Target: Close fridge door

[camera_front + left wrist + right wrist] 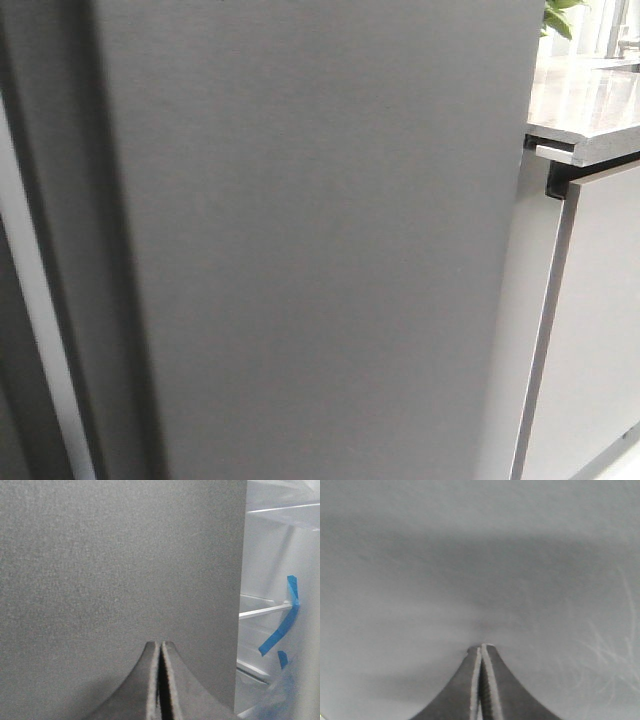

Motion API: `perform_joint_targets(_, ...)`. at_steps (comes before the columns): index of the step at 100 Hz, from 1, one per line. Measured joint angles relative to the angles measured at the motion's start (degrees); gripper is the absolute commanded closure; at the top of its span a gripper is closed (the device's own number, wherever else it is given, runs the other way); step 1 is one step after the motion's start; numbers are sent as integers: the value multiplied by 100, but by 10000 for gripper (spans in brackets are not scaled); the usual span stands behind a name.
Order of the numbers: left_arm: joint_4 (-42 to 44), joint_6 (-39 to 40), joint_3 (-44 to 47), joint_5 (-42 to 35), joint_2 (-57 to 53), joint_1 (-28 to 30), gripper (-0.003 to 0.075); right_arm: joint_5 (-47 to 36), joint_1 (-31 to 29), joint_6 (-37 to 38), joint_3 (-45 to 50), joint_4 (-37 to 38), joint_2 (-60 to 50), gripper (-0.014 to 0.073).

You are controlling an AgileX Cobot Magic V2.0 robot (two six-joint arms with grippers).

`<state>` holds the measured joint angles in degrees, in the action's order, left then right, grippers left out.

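Note:
The fridge door (320,250) is a tall dark grey brushed-metal panel that fills most of the front view. Its thick dark edge and a white strip show at the left. No gripper shows in the front view. In the left wrist view my left gripper (160,644) is shut and empty, its tips at or very near the door's grey face (115,565). Past the door's edge the white fridge inside (280,555) shows, so the door stands open. In the right wrist view my right gripper (481,647) is shut and empty, its tips against the grey face (480,555).
A pale grey-white cabinet panel (600,330) under a stone countertop (590,105) stands to the right of the door, with a green plant (562,15) behind. Inside the fridge are white shelves (265,611) and blue tape (286,617).

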<state>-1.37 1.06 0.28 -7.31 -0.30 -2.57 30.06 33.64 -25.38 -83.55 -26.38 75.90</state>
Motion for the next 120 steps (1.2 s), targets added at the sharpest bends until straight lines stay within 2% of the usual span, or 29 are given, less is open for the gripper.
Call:
perform_joint_targets(23,0,0,0,0,0,0,740,175,44,-49,-586,-25,659,638)
perform_joint_targets(50,0,0,0,0,0,0,740,-360,52,-53,-902,-32,1634,638)
perform_joint_targets(72,0,0,0,0,0,0,740,-336,-54,-53,-902,-32,1588,638)
perform_joint_targets(97,0,0,0,0,0,0,740,194,-949,253,-803,345,819,638)
perform_joint_targets(120,0,0,0,0,0,0,740,547,-2117,439,-25,571,-583,638)
